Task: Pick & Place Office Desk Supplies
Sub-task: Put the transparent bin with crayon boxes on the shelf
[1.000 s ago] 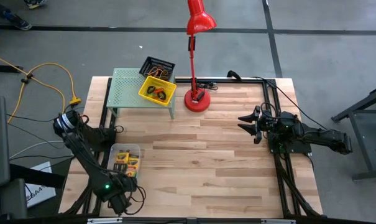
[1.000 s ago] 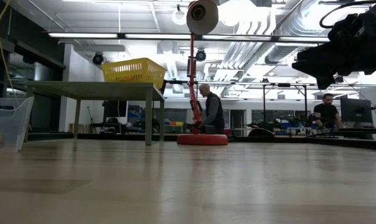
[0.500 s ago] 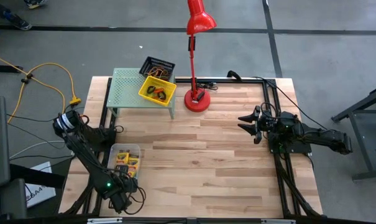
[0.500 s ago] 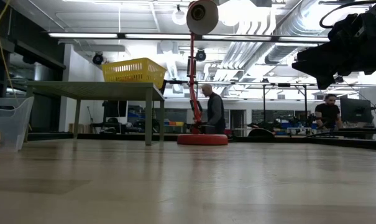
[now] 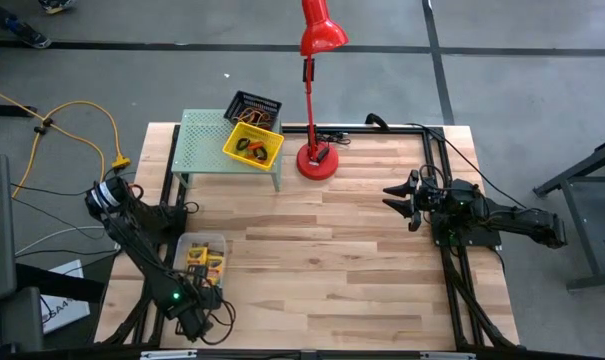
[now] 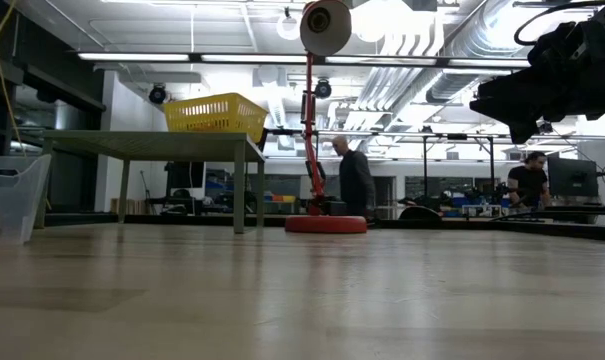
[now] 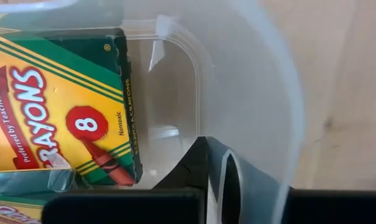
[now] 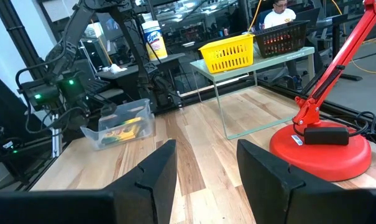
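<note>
The left gripper (image 5: 194,305) stands at the near left corner of the desk (image 5: 352,260), at the near end of the clear bin (image 5: 200,262), and its fingers (image 7: 203,165) are pressed together on the bin's clear wall, one finger inside and one outside as the left wrist view shows it. The crayon boxes (image 7: 57,106) lie inside this bin, just beside the pinched wall. I judge that the step in hand is the grasp of the clear bin, now complete, and the next move calls for a lift or a slow drag without tipping, because the boxes are loose inside. The yellow bin (image 5: 253,145) and the black-mesh bin (image 5: 253,106) rest on the light-green rack (image 5: 204,145) at the far left corner. The right gripper (image 5: 400,198) waits with its fingers spread near the right edge.
</note>
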### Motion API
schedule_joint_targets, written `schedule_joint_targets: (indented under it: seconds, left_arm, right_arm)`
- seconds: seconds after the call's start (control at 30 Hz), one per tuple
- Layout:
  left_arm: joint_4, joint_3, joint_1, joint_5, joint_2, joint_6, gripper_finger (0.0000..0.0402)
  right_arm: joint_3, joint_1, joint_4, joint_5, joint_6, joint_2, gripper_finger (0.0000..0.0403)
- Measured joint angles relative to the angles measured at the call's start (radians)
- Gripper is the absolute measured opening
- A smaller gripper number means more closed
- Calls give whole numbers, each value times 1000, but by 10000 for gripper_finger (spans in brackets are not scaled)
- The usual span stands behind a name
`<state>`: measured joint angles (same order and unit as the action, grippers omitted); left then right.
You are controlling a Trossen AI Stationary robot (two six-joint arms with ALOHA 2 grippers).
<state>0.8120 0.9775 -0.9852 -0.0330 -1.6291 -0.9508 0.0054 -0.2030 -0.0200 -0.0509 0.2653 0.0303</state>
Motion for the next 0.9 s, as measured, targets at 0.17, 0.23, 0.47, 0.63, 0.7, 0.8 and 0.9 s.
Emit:
schedule_joint_targets:
  seconds: [0.17, 0.23, 0.47, 0.63, 0.7, 0.8, 0.9]
  left_arm:
    - [1, 0, 23, -10, 50, -36, 2]
    - [11, 0, 33, -10, 74, -52, 1]
    - [152, 74, 43, 2, 126, -76, 1]
    - [364, 227, 44, 20, 130, -90, 0]
    - [417, 291, 44, 36, 130, -90, 0]
    - [512, 383, 50, 64, 130, -74, 0]
    - [604, 455, 65, 90, 131, -61, 0]
  right_arm:
    - [0, 0, 0, 0, 0, 0, 155]
    - [0, 0, 0, 0, 0, 0, 155]
    - [0, 0, 0, 0, 0, 0, 155]
    - [0, 0, 0, 0, 0, 0, 155]
    - [0, 0, 0, 0, 0, 0, 155]
    - [0, 0, 0, 0, 0, 0, 155]
    - [0, 0, 0, 0, 0, 0, 155]
